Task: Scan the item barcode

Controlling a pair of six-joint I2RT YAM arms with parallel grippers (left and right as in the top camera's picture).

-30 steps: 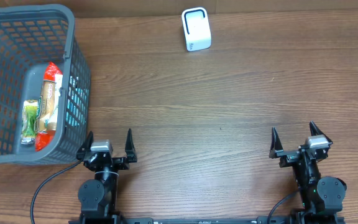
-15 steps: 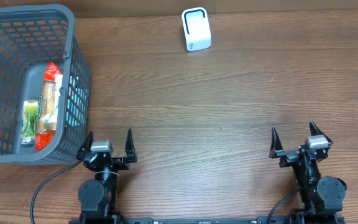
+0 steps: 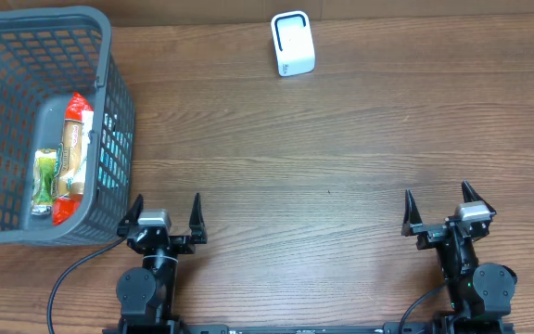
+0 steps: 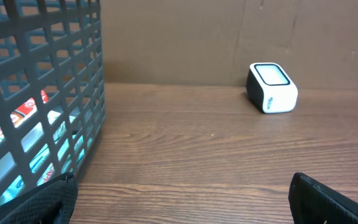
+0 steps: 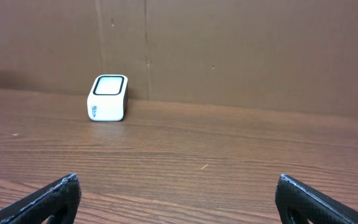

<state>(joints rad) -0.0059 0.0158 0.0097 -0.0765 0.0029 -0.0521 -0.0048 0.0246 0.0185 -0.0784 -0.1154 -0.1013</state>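
Your left tool (image 3: 167, 206) and right tool (image 3: 437, 206) are wide open and empty. Dip the left tool into the grey plastic basket (image 3: 111, 65) for the red snack packet (image 3: 77, 100).

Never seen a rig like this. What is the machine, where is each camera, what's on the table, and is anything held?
Two small robot arms sit at the near edge of a brown wooden table. The top view looks straight down; the other two look forward from each wrist, dark fingertips at the lower corners. The left gripper and right gripper are both open and empty. A dark grey plastic lattice basket at the left holds wrapped food packets; a small white box scanner stands at the far edge.
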